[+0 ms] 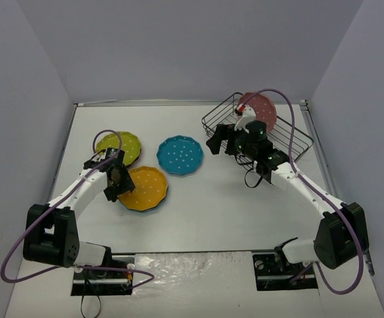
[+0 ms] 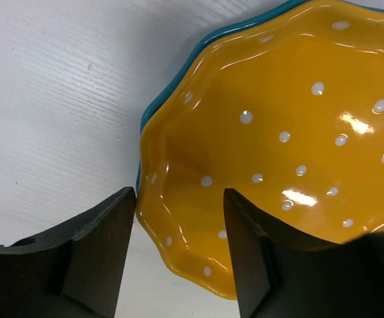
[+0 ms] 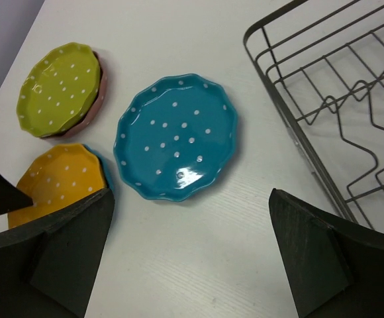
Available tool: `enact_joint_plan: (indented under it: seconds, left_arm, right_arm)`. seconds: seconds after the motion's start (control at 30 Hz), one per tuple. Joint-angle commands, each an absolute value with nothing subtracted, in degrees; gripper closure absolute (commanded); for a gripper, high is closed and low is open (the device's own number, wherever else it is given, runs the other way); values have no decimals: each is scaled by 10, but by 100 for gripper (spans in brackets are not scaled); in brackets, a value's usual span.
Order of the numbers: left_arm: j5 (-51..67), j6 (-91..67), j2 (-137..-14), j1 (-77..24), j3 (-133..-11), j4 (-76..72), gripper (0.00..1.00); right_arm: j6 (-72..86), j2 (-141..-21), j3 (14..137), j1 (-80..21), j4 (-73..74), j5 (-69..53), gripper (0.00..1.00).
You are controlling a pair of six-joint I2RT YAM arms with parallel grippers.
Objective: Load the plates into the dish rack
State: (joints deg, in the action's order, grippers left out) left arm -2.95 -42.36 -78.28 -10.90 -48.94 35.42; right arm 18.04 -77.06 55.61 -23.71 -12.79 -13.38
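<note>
An orange plate (image 2: 291,126) lies on top of a teal one (image 2: 179,86). My left gripper (image 2: 179,192) straddles its near rim, one finger outside and one over the inside. The jaws are half closed, and table shows between the outer finger and the rim. A lime green plate (image 3: 59,89) rests on a pink one (image 3: 101,99). A single teal plate (image 3: 177,136) lies mid-table. My right gripper (image 3: 192,195) hovers open and empty between that plate and the dish rack (image 3: 324,106). A reddish plate (image 1: 261,109) stands in the dish rack (image 1: 212,119).
The orange stack (image 1: 142,188), green stack (image 1: 119,147) and teal plate (image 1: 180,155) cluster left of centre. The rack sits at the back right, near the right wall. Purple cables loop over both arms.
</note>
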Motion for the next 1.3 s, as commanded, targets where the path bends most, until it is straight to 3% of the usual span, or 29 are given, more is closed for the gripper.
enact_joint_plan:
  seconds: [0.0,0.2,0.33,0.47,0.9,1.27]
  left_arm:
    - [-15,-423,-788,-103,-496,328,52]
    - [-9,-425,-792,-102,-484,315,59]
    - [-6,-424,-794,-102,-485,315,75]
    - [-5,-423,-783,-102,-495,325,100]
    - [58,-469,-719,-101,-551,365,100]
    - [141,-573,-675,-100,-512,317,100]
  right_arm:
    - [195,-747,553,-252,-198,-137,0]
    - [193,-765,559,-279,-200,-134,0]
    - [194,-783,562,-304,-199,-133,0]
    - [202,-804,565,-328,-198,-131,0]
    - [325,-904,590,-368,-192,-168,0]
    - [401,-974,598,-381,-205,-227,0]
